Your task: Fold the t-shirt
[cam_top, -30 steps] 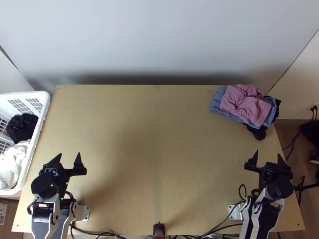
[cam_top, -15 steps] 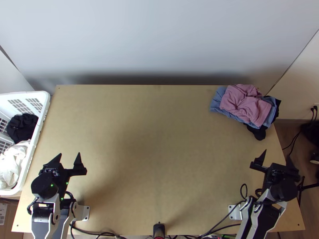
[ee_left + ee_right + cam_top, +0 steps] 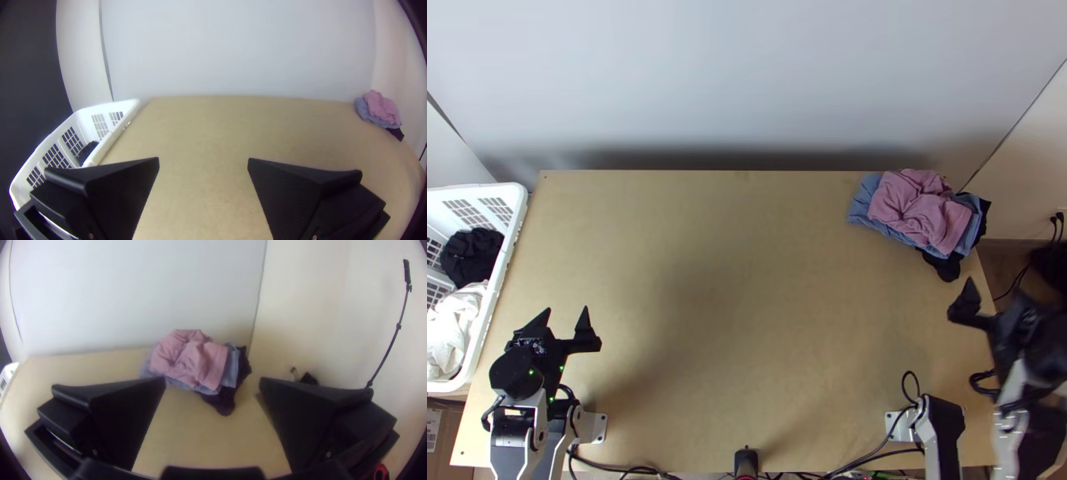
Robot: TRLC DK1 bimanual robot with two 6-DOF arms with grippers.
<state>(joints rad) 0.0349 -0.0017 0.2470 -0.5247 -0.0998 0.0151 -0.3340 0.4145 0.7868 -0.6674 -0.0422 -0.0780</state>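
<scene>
Well, farthest left is the white basket [image 3: 497, 272], tilted against the table's side, with a bunched black cloth [image 3: 471, 254] in it and, nearer the arms' bases, a crumpled white cloth [image 3: 451, 328]. Next comes the left gripper [image 3: 567, 309], near the table's left edge; in its own wrist view the fingers [image 3: 129, 186] stand wide apart with bare table between them. The light wooden table [image 3: 747, 320] runs across the middle, a small black device [image 3: 746, 462] at its near edge.

Toward the far right corner lies a pile: a rumpled pink cloth [image 3: 915, 208] on top, a blue cloth [image 3: 863, 210] under it, and a black piece [image 3: 947, 268] poking out beneath. Which of all these is the t-shirt, I can't tell.

The right gripper [image 3: 995, 286] is at the table's right edge, nearer the bases than the pile and apart from it; its jaws are spread too, holding nothing. Beyond, a thin black pole [image 3: 391, 346] rises by the wall.
</scene>
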